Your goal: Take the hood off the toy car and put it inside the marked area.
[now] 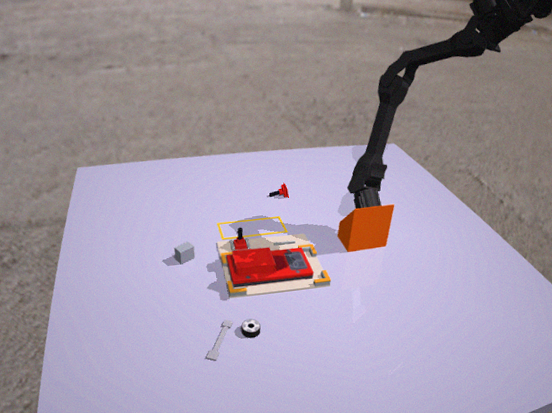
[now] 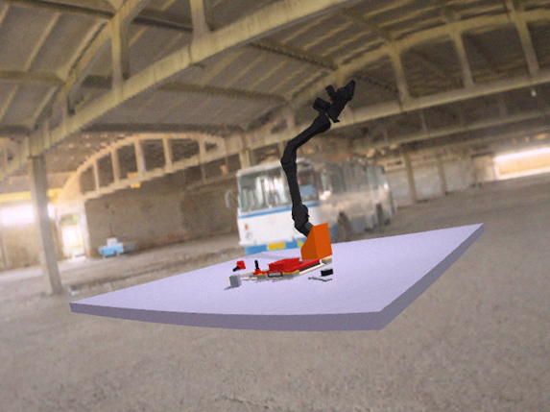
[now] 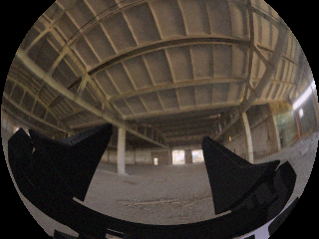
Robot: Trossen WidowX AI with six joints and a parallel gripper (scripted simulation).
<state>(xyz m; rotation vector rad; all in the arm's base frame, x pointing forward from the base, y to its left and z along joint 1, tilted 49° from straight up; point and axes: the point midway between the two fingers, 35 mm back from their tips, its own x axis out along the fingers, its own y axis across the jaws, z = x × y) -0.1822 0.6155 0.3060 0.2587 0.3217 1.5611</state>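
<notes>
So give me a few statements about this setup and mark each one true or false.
The tool is open with nothing between its fingers: true.
The yellow-outlined area has the gray cube inside it: false, the cube sits outside it.
The wheel lies beside the wrench-like gray piece: true.
The arm's base block is blue: false, the block is orange.
The tool is touching the toy car: false, it is raised well away from the car.

the arm's shape hides part of the bus [image 2: 275, 208] behind it.
</notes>
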